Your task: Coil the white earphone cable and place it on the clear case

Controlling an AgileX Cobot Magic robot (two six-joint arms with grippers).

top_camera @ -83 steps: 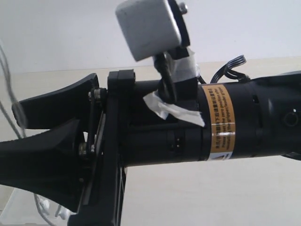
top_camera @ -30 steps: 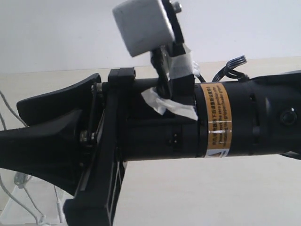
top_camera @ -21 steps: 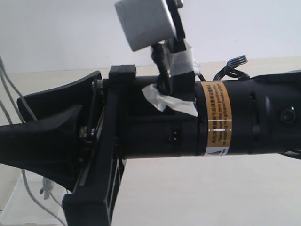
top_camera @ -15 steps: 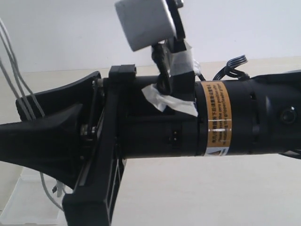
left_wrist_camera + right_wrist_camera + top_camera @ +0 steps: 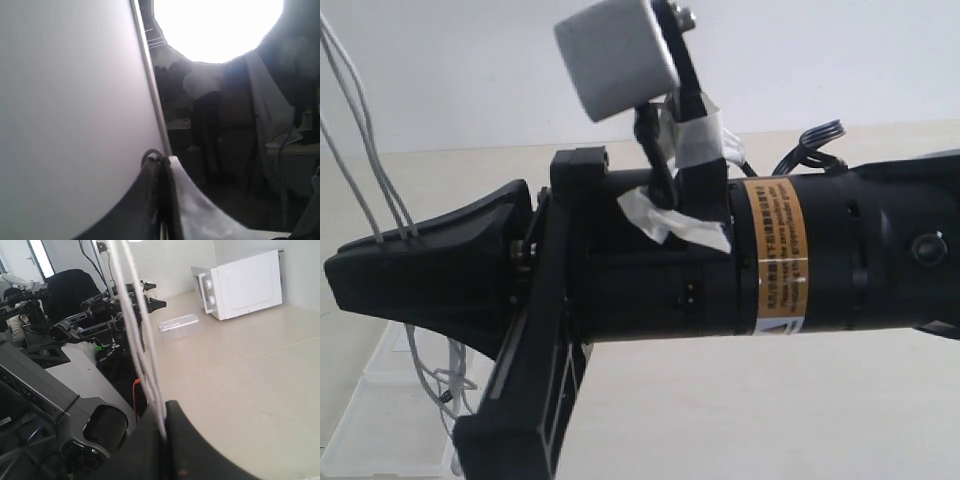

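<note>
My right gripper (image 5: pixel 360 265) reaches across the exterior view, shut on the white earphone cable (image 5: pixel 365 150). Several strands run taut from the upper left corner down into its jaws. More of the cable (image 5: pixel 438 378) hangs in loose loops below the fingers, over the clear case (image 5: pixel 365 430) at the bottom left. The right wrist view shows the strands (image 5: pixel 137 335) pinched where my right gripper (image 5: pixel 162 420) closes. My left gripper (image 5: pixel 161 160) is shut, with a thin shadowed loop of cable (image 5: pixel 150 152) at its tip. It is outside the exterior view.
The right arm's black body (image 5: pixel 800 255) and its white wrist camera (image 5: pixel 615 55) fill most of the exterior view. In the right wrist view there is a white microwave (image 5: pixel 242 282), a clear plastic box (image 5: pixel 178 322) and other black robot arms (image 5: pixel 90 320).
My right gripper's fingers, apart a second ago, have closed on the cable strands. The strands swung right into the jaws, and the hanging loops now gather over the case.
</note>
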